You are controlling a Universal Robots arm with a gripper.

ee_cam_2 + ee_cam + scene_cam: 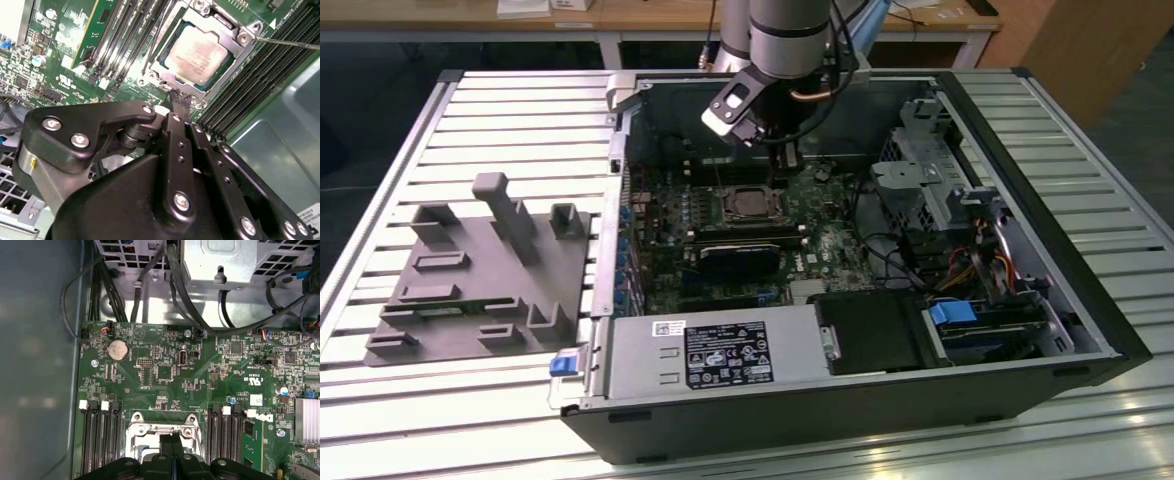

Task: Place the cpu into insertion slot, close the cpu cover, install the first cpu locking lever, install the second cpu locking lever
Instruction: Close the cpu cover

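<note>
Seating looks done: the cpu [197, 55] lies flat in the insertion slot [140, 429] on the motherboard [165, 360], and the cpu cover [239, 57] appears to be down around it. A thin locking lever [290, 44] juts from the socket's corner, seemingly unlatched, so I judge the lever step is in hand. The fingers [166, 447], pinched narrow and holding nothing, hover just beside the socket's edge. Latching calls for a steady, well-aimed push on that slim rod.
</note>
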